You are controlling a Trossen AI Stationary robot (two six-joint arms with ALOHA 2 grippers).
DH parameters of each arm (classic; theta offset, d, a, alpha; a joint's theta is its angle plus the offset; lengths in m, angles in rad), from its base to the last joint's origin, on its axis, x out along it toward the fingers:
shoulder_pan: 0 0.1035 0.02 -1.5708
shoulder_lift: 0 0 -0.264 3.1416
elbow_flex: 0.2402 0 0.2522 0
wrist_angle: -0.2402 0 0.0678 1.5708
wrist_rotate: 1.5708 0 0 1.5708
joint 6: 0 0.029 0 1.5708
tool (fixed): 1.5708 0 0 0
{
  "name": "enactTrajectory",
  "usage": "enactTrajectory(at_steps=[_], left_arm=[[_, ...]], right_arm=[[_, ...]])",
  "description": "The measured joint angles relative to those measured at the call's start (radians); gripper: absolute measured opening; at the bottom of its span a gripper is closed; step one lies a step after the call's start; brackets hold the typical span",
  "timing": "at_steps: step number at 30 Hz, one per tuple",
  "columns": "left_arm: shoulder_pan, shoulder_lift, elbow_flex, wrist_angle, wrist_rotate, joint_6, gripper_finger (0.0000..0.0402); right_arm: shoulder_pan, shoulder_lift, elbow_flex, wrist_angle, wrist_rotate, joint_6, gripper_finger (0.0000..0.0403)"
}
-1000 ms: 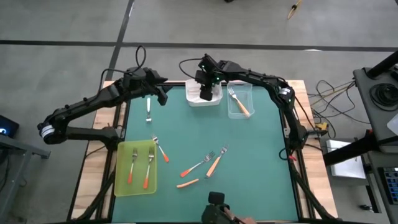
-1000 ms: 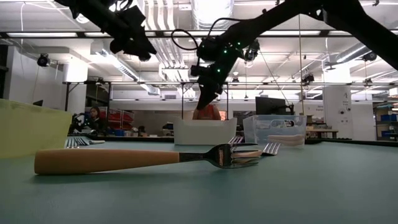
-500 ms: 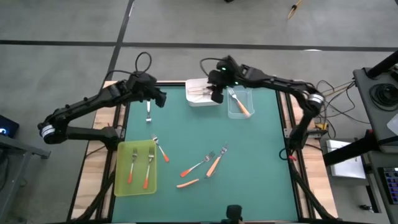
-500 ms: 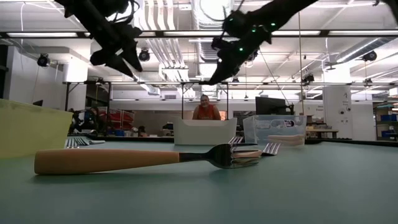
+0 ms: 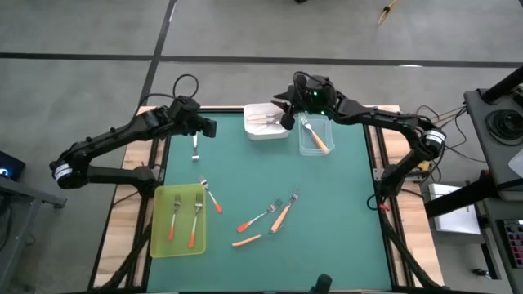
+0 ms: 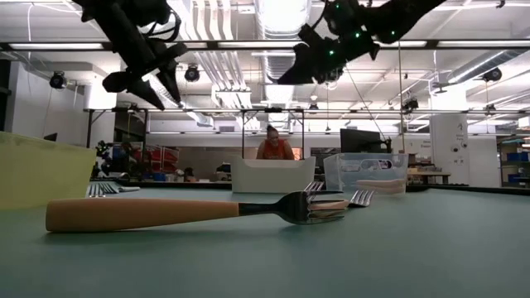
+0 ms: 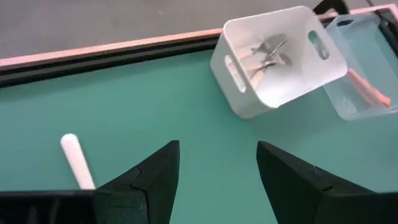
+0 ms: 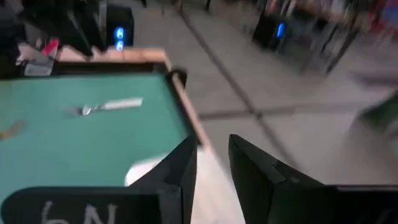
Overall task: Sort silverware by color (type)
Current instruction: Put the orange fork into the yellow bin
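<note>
While you look down on the green tabletop (image 5: 327,188), both dark arms reach over its far edge. Your left tool (image 5: 206,128) hangs above the far left part, its fingers (image 7: 155,180) about half open with nothing between them; a white-handled fork (image 5: 195,145) lies on the mat just below it. Your right tool (image 5: 285,114) hovers high between the white tray (image 5: 266,131) and the clear tray (image 5: 315,145); its fingers (image 8: 180,171) stand a narrow gap apart and hold nothing.

Next in size, the yellow-green tray (image 5: 161,233) sits at the near left corner with two red-orange forks (image 5: 174,216) lying side by side in it, tines toward the far side. The white tray rests at the far edge near the middle and holds a few pale-handled forks (image 7: 267,53). Just beside it on the right, the clear tray carries one light orange fork (image 5: 313,135) lying slantwise.

Loose silverware remains on the mat: one red-orange fork (image 5: 212,197) just beside the yellow-green tray's far right corner, and a small cluster near the middle front, where a red-orange fork (image 5: 258,218) and a light orange fork (image 5: 283,212) lie close together, with another orange-handled fork (image 5: 246,240) a little nearer the front edge. Beyond the tabletop, a person (image 6: 272,146) shows in the low view behind the white tray.
</note>
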Motion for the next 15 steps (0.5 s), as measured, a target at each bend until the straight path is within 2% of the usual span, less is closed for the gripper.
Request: enactTrajectory(at_steps=[6, 13, 15], left_arm=[[-0.026, 0.019, 0.000, -0.061, -0.015, 0.174, 0.0196], [-0.128, 0.036, -0.005, -0.083, -0.013, 0.216, 0.0196], [-0.164, 0.037, -0.006, -0.090, -0.013, 0.206, 0.0196]], right_arm=[[0.074, -0.080, 0.003, -0.283, -0.009, 0.084, 0.0070], [0.189, -0.149, -0.001, -0.452, -0.006, 0.448, 0.0063], [0.232, -0.155, -0.001, -0.515, -0.010, 0.503, 0.0063]])
